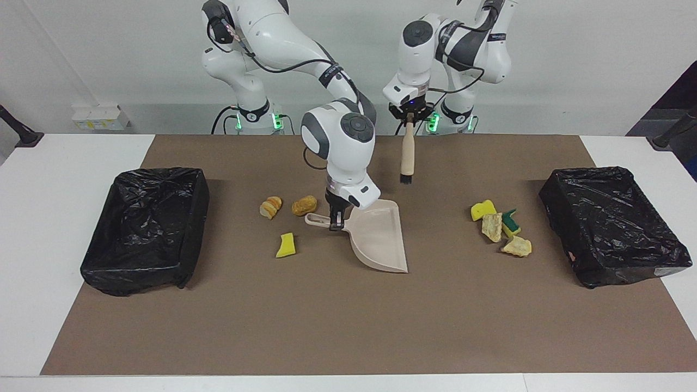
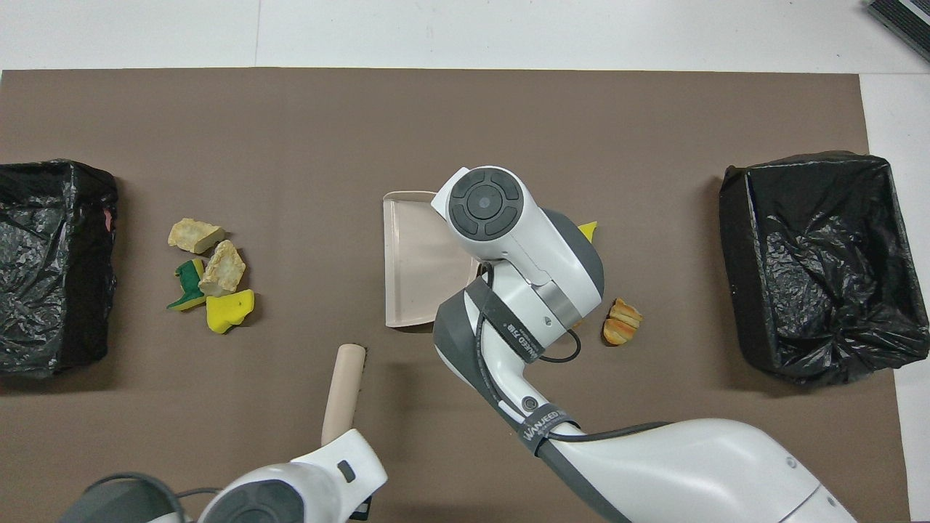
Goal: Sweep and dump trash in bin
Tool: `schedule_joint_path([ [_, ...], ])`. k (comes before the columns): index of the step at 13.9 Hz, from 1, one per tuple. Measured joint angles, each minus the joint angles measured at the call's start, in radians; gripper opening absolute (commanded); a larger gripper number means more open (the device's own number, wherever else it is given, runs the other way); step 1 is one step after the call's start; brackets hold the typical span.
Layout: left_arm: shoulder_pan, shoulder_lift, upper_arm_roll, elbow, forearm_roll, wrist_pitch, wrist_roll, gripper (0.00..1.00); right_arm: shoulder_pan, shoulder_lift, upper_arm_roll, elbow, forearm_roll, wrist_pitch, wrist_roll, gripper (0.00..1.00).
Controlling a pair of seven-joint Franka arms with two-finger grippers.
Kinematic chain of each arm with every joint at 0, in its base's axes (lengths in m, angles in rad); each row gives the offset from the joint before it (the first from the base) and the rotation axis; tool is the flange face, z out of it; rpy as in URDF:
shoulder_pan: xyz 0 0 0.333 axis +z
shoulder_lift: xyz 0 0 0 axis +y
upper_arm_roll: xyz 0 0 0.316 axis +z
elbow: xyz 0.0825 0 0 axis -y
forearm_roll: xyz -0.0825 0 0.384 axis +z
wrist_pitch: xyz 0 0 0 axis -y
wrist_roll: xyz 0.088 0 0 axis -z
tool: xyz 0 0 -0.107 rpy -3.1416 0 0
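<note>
Tools are up, nothing swept yet. My right claw [image 1: 337, 222] is clamped on the dustpan [image 1: 378, 237] handle, pan held above the mat [image 1: 348, 326] mid-bench, mouth toward the left-arm end. My left claw [image 1: 408, 116] is closed on the brush [image 1: 406, 155], hanging bristles-down over the mat's robot-side edge, clear of the surface.

Trash is all on the mat, in two groups:
- Right-arm end: bread slice [image 1: 270, 207], brown lump [image 1: 304, 205], yellow scrap [image 1: 285, 245], all just beside the pan handle, between it and the bin [image 1: 147, 228] at that end.
- Left-arm end: pile [image 1: 501, 227] of yellow sponge, green-backed sponge and two tan lumps, near the other bin [image 1: 612, 223].

Both bins look empty (black liners, hard to see into, so my guess only). Pan is empty too.

Left to do, as I judge it: bring brush and pan down, push scraps into pan, tip into a bin, repeat for the second group. Basically the whole job.

Writing: a strap on my right forearm [image 2: 546, 423] has lettering, roughly "WANJEED", not sure of it. A band on my left upper arm has text too, unreadable.
</note>
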Motion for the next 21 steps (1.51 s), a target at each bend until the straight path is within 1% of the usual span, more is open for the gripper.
schedule_joint_path([
  [2,0.15,0.007,0.01,0.039,0.012,-0.009,0.103,0.0,0.0,0.001,0.0,0.0,0.001,0.001,0.0,0.0],
  [3,0.263,0.022,0.013,0.058,0.015,-0.002,0.175,0.0,0.0,0.002,0.0,0.0,0.002,0.001,0.001,0.0],
  [5,0.483,0.078,0.022,0.105,0.017,0.036,0.369,0.0,0.0,0.002,0.001,0.0,0.002,-0.002,0.001,0.0],
  [6,0.567,0.111,0.025,0.127,0.017,0.051,0.436,0.0,0.0,0.002,0.002,0.0,0.002,-0.008,0.002,0.0],
  [7,0.62,0.146,0.026,0.144,0.017,0.065,0.469,0.0,0.0,0.002,0.007,0.0,0.002,-0.014,0.007,0.0],
  [8,0.649,0.183,0.026,0.153,0.017,0.092,0.476,0.0,0.001,0.002,0.015,0.0,0.002,-0.016,0.013,0.0],
  [10,0.675,0.257,0.024,0.157,0.043,0.153,0.476,0.0,0.004,0.002,0.026,0.001,0.003,-0.036,0.019,0.0],
  [12,0.681,0.332,0.023,0.157,0.068,0.194,0.465,0.0,0.015,0.002,0.028,0.003,0.003,-0.076,0.022,0.0],
  [14,0.681,0.388,0.019,0.147,0.073,0.245,0.424,0.0,0.021,0.002,0.028,0.005,0.003,-0.095,0.027,0.0],
  [17,0.681,0.428,0.013,0.096,0.074,0.338,0.387,0.0,0.022,0.002,0.028,0.006,0.003,-0.095,0.027,0.0],
  [21,0.659,0.434,0.0,0.043,0.074,0.405,0.386,0.0,0.022,0.002,0.028,0.006,0.003,-0.094,0.033,0.0],
])
